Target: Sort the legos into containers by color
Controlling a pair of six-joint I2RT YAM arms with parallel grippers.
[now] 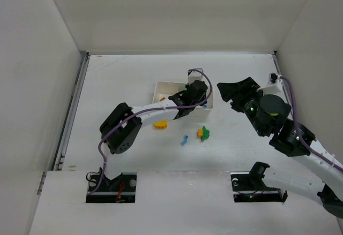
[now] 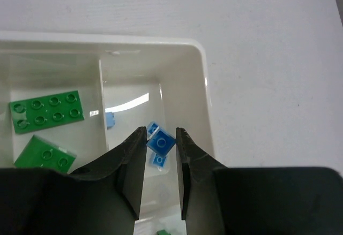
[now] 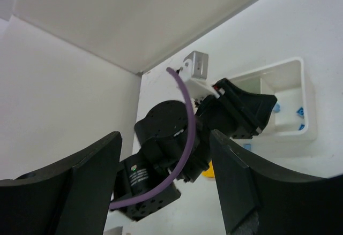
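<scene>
Left gripper (image 2: 161,134) pinches blue lego (image 2: 161,142), unseen from above; right gripper (image 3: 165,136) spread

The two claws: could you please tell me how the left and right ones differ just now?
The left claw is nearly shut, pinching a blue brick; the right claw gapes wide and holds nothing. The left hangs over the end compartment of the tray; the right sits beside the tray, facing it. Both are black.
</scene>
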